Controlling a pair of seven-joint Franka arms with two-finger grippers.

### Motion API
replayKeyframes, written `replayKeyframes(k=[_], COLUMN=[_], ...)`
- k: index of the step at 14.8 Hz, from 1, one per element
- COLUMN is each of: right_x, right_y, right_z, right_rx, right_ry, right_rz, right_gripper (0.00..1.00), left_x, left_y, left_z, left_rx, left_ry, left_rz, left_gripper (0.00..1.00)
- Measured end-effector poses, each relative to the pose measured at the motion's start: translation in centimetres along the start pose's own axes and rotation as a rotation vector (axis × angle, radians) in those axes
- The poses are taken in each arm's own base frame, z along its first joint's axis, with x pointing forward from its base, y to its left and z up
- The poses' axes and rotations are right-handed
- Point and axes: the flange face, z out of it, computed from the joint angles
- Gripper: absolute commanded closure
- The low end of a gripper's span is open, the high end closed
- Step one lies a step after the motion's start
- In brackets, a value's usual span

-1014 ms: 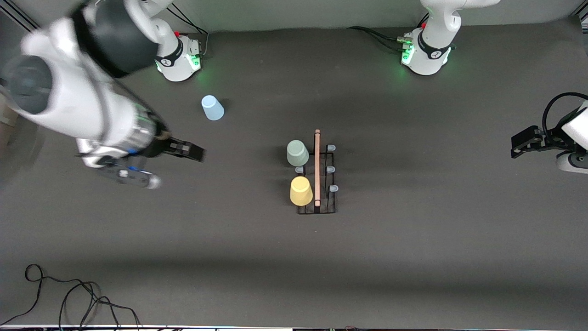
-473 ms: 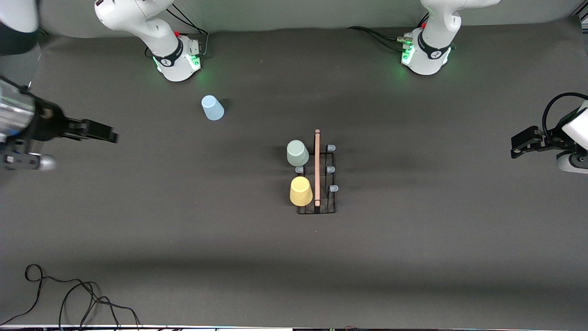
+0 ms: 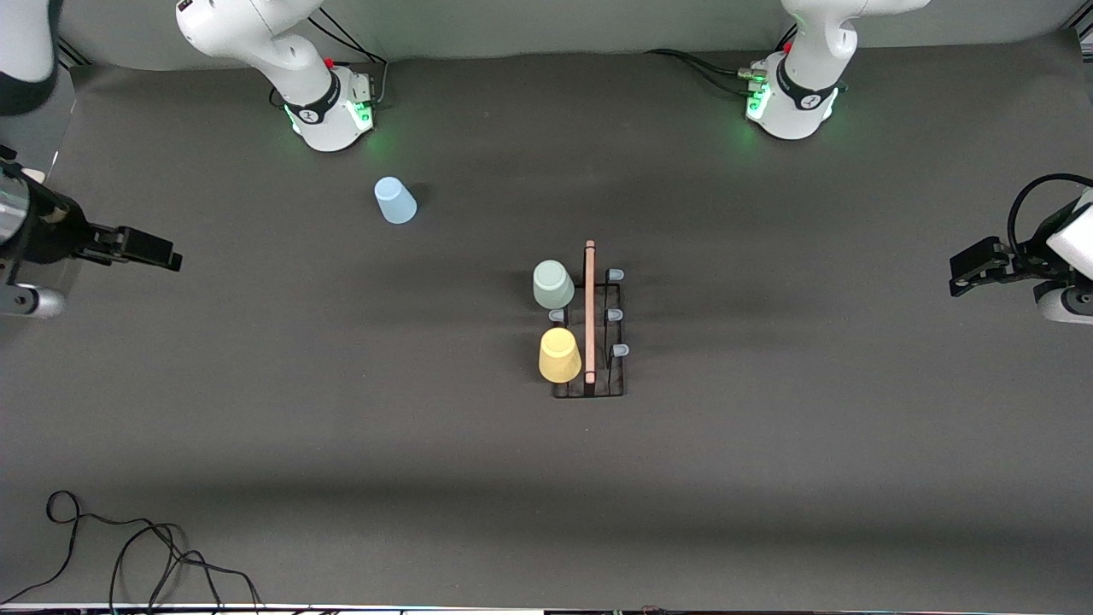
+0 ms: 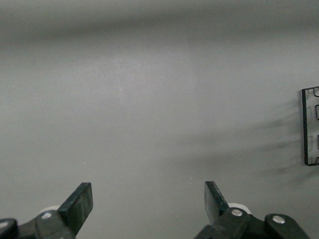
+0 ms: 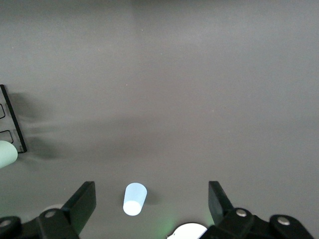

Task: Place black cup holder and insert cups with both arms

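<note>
Centrally, the thin black wire cup holder (image 3: 589,342) with its light wooden rod handle stood on the dark grey table mat (image 3: 768,478). A pale green plastic cup (image 3: 553,284) and a yellow plastic cup (image 3: 559,355) sat upside down on its pegs along the right arm's side, while three grey-tipped pegs (image 3: 615,315) toward the left arm stood bare. A light blue plastic cup (image 3: 395,201) sat inverted on the mat, farther from the camera, near the right arm's base. The right gripper (image 3: 149,250) had drawn back from over the mat's middle to the table's edge, jaws wide and empty. The left gripper (image 3: 969,265) waited unmoved at its own end, jaws wide, empty. A loose black cable (image 3: 128,547) lay near the front edge.
</note>
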Motion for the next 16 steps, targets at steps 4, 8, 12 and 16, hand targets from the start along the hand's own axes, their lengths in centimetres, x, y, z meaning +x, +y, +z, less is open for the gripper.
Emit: replayKeyframes(k=[4, 8, 12, 16], right_x=[-0.1, -1.2, -1.2, -1.8], right_y=[0.2, 0.0, 0.9, 1.5], right_z=[1.0, 1.5, 1.5, 1.3], right_rx=[0.008, -0.002, 0.000, 0.004], right_ry=[0.022, 0.048, 0.056, 0.063], right_rz=[-0.013, -0.045, -0.044, -0.047], right_gripper=[0.00, 0.00, 0.00, 0.00], left_x=[0.0, 0.0, 0.1, 0.1], left_y=[0.0, 0.0, 0.0, -0.1], left_z=[0.1, 0.1, 0.2, 0.3], left_rx=[0.000, 0.000, 0.000, -0.001], left_ry=[-0.001, -0.002, -0.003, -0.005], left_rz=[-0.001, -0.002, -0.002, -0.002], left_gripper=[0.00, 0.00, 0.00, 0.00])
